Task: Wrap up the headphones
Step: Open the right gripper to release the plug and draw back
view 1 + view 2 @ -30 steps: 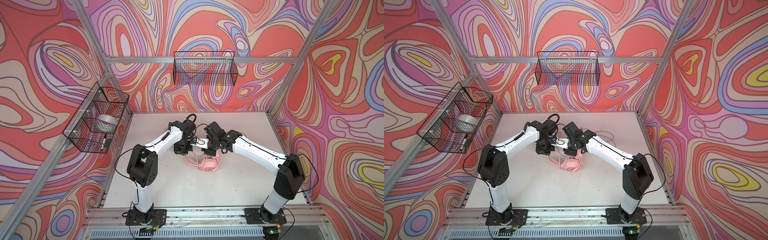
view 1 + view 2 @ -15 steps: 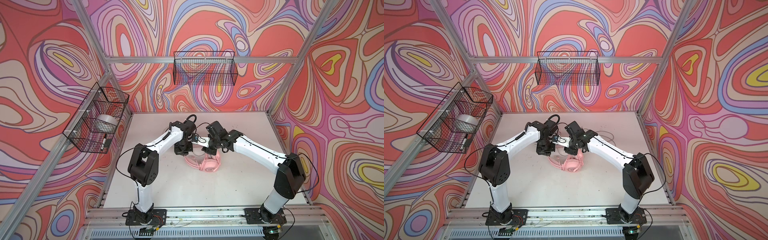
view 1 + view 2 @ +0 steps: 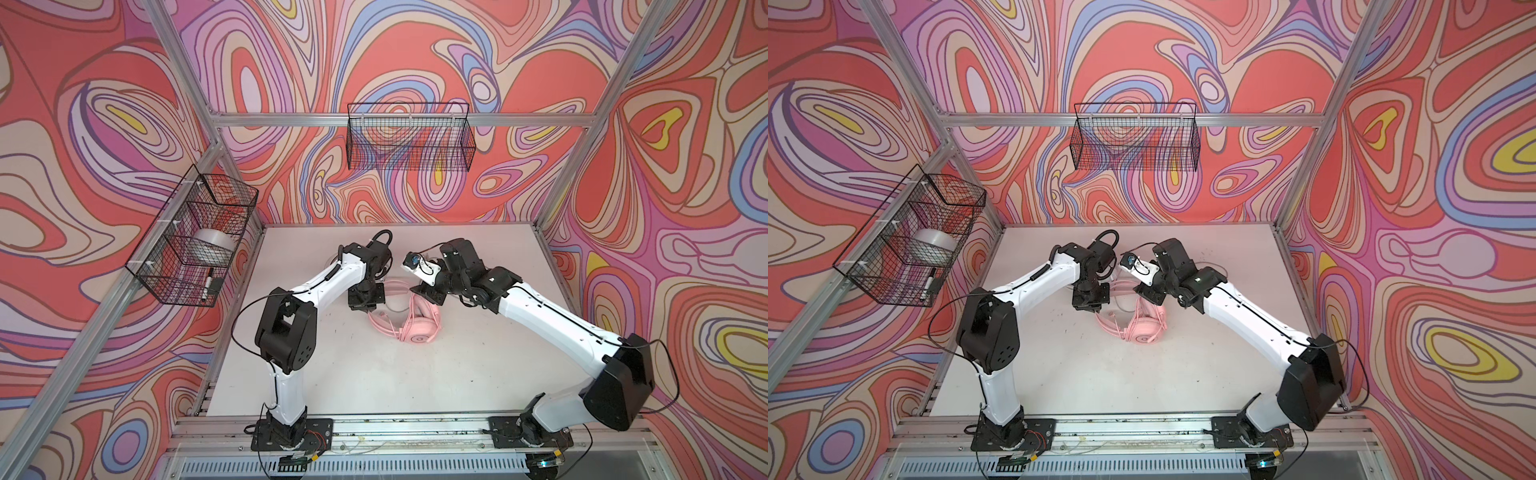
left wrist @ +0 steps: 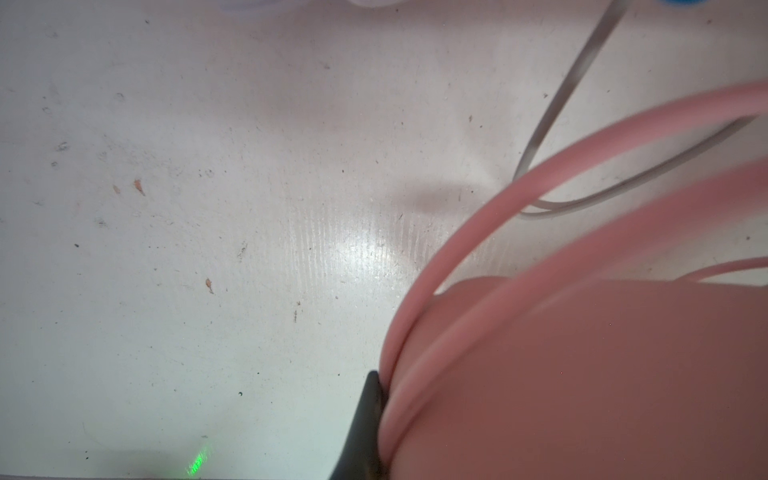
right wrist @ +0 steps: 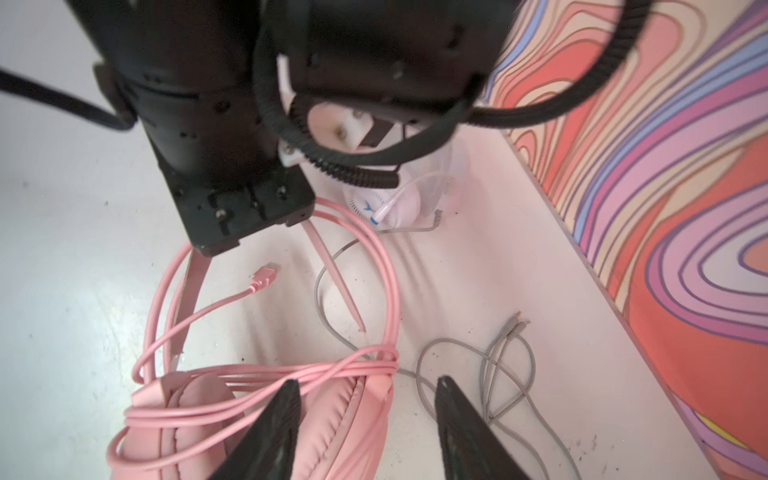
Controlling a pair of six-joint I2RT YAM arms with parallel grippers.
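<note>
The pink headset, judged light with a limp cable, is pinched at its stiff band by the left hand, mid-frame; the right hand is spread, empty.

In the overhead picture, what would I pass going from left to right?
A wire basket on the side wall → left arm's base → pink headphones → right arm's base.

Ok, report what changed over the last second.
The right gripper drew back from the left gripper, up and to the right in both top views; its jaws now stand open over the pink headphones. The left gripper stayed shut and in place; the pink headphones did not shift.
</note>
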